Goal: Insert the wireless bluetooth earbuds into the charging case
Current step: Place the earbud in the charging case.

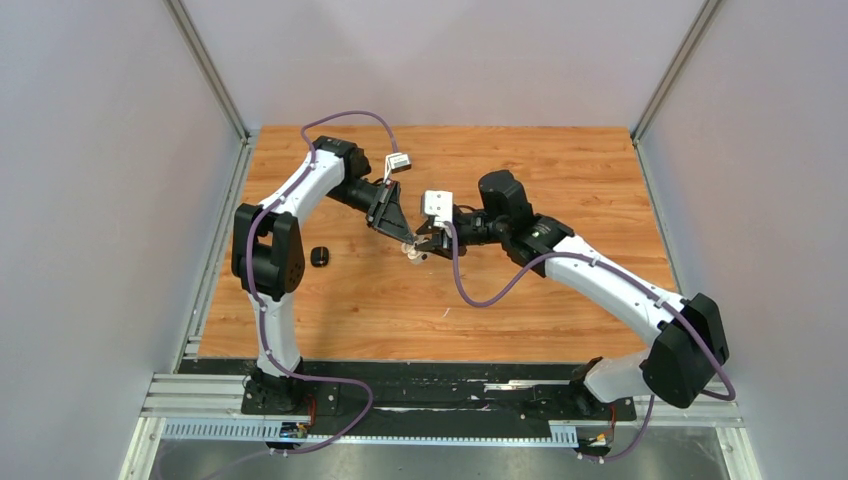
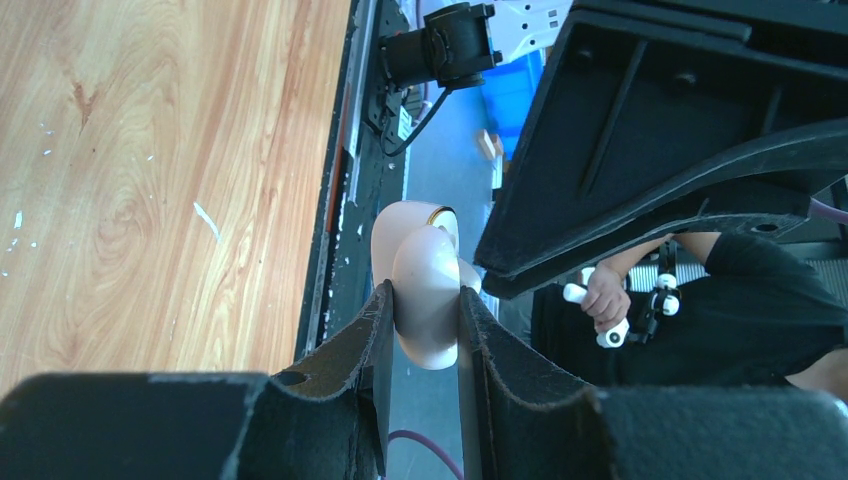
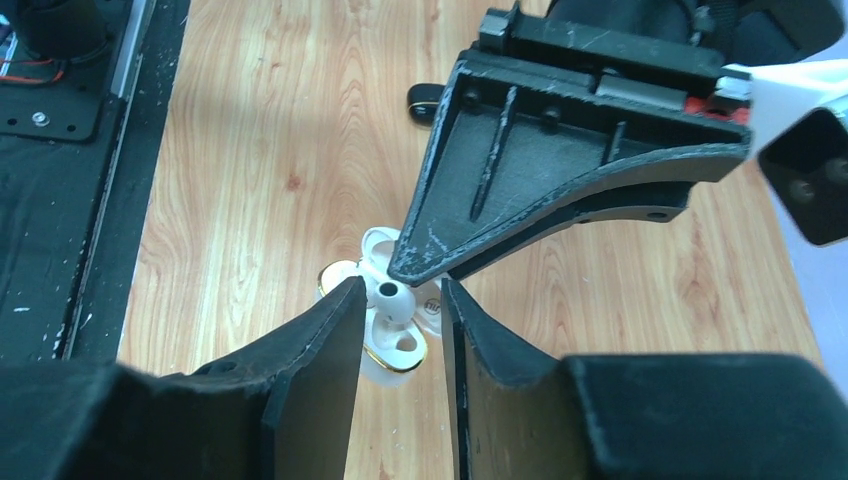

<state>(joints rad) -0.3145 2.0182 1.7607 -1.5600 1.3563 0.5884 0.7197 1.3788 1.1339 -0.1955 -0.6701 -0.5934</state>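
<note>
1. The table [image 1: 560, 180] is one wood board. Both arms meet over its middle, so your work is in the insertion step, not in the searching step.
2. You have two grippers. The left gripper [image 2: 425, 292] is pressed on the white case, one finger on each side, and holds it steady for the other arm.
3. The right gripper [image 3: 401, 285] comes down over the open case with a narrow gap between its fingers. A white earbud stands in this gap, but you cannot tell from these views if the fingers really pinch it or only stand around it.
4. The white case [image 3: 385, 362] is one. Its lid is open and you see the gold rim. This part is done: the case is gripped, open and turned to the right gripper.
5. A black case [image 1: 320, 256] is also one. It lies alone on the table, near the left arm and well apart from the grippers.
6. The earbud [image 3: 388, 292] you can count surely is one, white, at the mouth of the case. I judge it not yet fully seated. A pale round shape just beside it may be a second earbud; it is too hidden to say. No black earbud shows.
</note>
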